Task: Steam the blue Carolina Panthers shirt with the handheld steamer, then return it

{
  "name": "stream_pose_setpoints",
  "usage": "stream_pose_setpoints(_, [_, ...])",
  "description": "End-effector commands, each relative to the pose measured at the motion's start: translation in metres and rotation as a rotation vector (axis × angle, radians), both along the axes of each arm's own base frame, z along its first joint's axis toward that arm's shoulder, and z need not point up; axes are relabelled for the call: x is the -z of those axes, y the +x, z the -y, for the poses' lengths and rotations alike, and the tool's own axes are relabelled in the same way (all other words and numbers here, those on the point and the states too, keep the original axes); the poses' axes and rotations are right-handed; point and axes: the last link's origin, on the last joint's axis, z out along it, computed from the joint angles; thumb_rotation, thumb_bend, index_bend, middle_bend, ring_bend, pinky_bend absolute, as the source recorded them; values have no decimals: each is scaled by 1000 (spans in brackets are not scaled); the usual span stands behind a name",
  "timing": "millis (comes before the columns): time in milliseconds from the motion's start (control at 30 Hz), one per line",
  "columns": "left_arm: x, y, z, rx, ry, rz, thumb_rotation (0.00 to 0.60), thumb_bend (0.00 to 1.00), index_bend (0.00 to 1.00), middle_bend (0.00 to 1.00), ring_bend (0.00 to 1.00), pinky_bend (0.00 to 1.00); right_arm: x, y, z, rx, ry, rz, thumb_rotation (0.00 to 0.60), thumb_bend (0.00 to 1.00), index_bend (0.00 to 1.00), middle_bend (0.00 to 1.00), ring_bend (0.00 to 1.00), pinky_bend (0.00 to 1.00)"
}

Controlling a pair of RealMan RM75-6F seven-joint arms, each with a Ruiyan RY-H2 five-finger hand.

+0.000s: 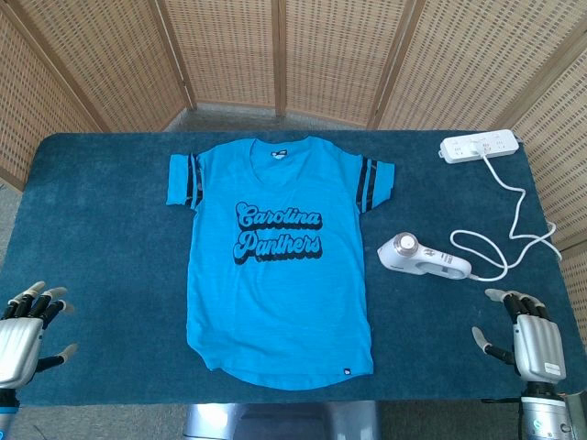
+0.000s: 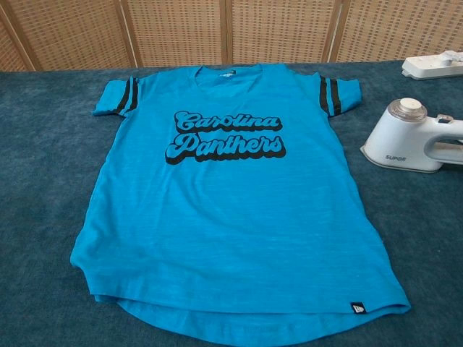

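Note:
The blue Carolina Panthers shirt (image 1: 280, 261) lies spread flat in the middle of the table, collar toward the far side; it fills most of the chest view, shirt (image 2: 231, 210). The white handheld steamer (image 1: 424, 258) stands on its soleplate just right of the shirt, cord trailing away; its head shows at the right edge of the chest view, steamer (image 2: 416, 137). My left hand (image 1: 26, 332) hovers at the near left corner, fingers spread, holding nothing. My right hand (image 1: 527, 339) hovers at the near right corner, a little nearer than the steamer, fingers apart and empty.
A white power strip (image 1: 479, 146) lies at the far right corner, also power strip (image 2: 434, 66), with the white cord (image 1: 514, 234) looping from it to the steamer. The table has a dark blue cloth (image 1: 101, 229). Wicker screens (image 1: 275, 50) stand behind.

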Motion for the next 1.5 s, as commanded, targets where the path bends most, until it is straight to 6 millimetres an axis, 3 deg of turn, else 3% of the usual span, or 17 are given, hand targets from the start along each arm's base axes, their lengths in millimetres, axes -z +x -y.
stream_pose_setpoints(33, [0, 0, 0, -2, -2, 0, 497, 156, 383, 248, 113, 159, 0, 0, 0, 2, 2, 0, 535, 315, 278, 337, 245, 168])
stream_pose_setpoints(400, [-4, 1, -1, 13, 10, -8, 501, 155, 384, 248, 114, 159, 1, 0, 0, -1, 0, 7, 536, 315, 278, 330, 245, 168])
stream_pose_setpoints(667, [4, 3, -4, 29, -42, -10, 499, 145, 384, 248, 114, 159, 0, 2, 0, 0, -5, 3, 533, 315, 278, 330, 245, 168])
stream_pose_setpoints(1133, [63, 43, -20, 213, -336, -99, 502, 157, 381, 248, 114, 159, -1, 4, -6, -1, -9, 6, 534, 315, 278, 329, 246, 168])
stream_pose_setpoints(1300, [87, 62, -23, 289, -407, -100, 494, 223, 375, 248, 114, 148, -3, 4, -11, -2, -17, 14, 537, 315, 278, 330, 245, 168])
stream_pose_setpoints(1500, [118, 78, -23, 360, -482, -121, 499, 293, 298, 248, 114, 144, -6, 1, -15, 5, -25, 21, 534, 315, 278, 329, 245, 168])
